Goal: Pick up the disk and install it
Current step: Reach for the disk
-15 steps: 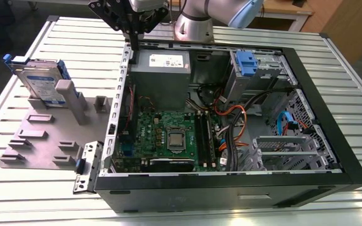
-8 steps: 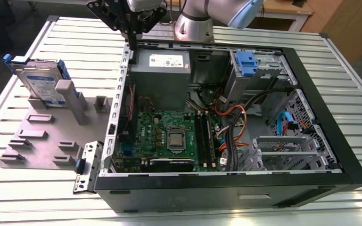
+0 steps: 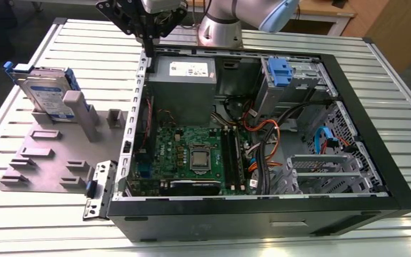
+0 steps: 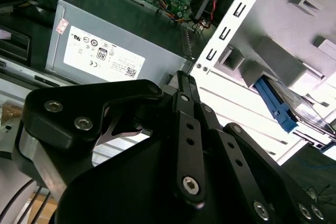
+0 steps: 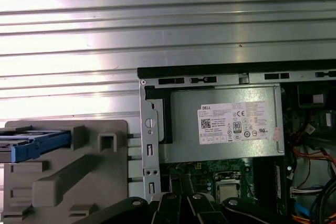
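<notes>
With our gripper [image 3: 148,52] closed on nothing above the computer case's [image 3: 263,220] wall, and the disk [image 3: 48,92] upright in its grey fixture [image 3: 48,163] at eight o'clock from it in the exterior view, we risk clipping that wall by swinging across low.

The flat silver metal disk [image 3: 47,95] wears a white-and-blue label and a blue plastic carrier frame. The moulded plastic fixture plate [image 3: 48,160] is plain grey, and the ribbed metal table [image 3: 41,225] shines in silver stripes. The steel computer case [image 3: 263,219] is black. It holds a green circuit board [image 3: 191,152], a grey metal box with a white sticker [image 3: 184,88], orange cables [image 3: 261,126] and a bare blue plastic tab [image 3: 280,72].
</notes>
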Controlling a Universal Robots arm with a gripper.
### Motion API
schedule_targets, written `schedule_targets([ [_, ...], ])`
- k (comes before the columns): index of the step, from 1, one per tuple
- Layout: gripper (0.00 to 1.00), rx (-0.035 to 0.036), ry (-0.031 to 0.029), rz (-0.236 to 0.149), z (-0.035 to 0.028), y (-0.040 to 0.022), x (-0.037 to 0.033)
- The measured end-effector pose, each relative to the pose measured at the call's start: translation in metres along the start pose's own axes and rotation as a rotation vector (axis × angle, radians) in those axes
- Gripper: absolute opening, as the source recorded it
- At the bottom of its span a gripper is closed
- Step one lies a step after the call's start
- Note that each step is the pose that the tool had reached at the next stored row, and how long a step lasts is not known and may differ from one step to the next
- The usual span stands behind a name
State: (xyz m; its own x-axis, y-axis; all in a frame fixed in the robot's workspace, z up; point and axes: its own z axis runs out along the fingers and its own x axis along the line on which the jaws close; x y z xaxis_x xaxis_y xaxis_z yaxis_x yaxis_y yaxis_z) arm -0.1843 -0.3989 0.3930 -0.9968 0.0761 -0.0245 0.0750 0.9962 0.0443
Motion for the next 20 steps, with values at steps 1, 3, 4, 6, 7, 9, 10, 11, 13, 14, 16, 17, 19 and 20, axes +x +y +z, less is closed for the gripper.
schedule_targets([
  [1, 0.11, 0.0, 0.0, 0.0, 0.0, 0.0, 0.0002],
  [3, 0.11, 0.0, 0.0, 0.0, 0.0, -0.0001, 0.0006],
  [4, 0.11, 0.0, 0.0, 0.0, 0.0, -0.0001, 0.0007],
  [6, 0.11, -0.0001, 0.0, 0.0, 0.0, -0.0001, 0.0013],
  [7, 0.11, 0.0, 0.0, 0.0, -0.0001, -0.0001, 0.0016],
  [9, 0.11, 0.0, 0.0, 0.0, -0.0001, -0.0002, 0.0021],
  [10, 0.11, 0.0, 0.0, 0.0, -0.0001, -0.0002, 0.0023],
  [11, 0.11, 0.0, 0.0, 0.0, 0.0, -0.0002, 0.0026],
  [13, 0.11, 0.0, 0.0, 0.0, -0.0001, -0.0002, 0.0031],
  [14, 0.11, -0.0001, 0.0, 0.0, -0.0001, -0.0003, 0.0034],
  [16, 0.11, -0.0001, 0.0, 0.0, -0.0001, -0.0003, 0.004],
  [17, 0.11, -0.0001, 0.0, 0.0, -0.0001, -0.0003, 0.0043],
  [19, 0.11, 0.0, 0.0, 0.0, -0.0001, -0.0004, 0.0046],
  [20, 0.11, 0.0, 0.0, 0.0, -0.0002, -0.0004, 0.0048],
])
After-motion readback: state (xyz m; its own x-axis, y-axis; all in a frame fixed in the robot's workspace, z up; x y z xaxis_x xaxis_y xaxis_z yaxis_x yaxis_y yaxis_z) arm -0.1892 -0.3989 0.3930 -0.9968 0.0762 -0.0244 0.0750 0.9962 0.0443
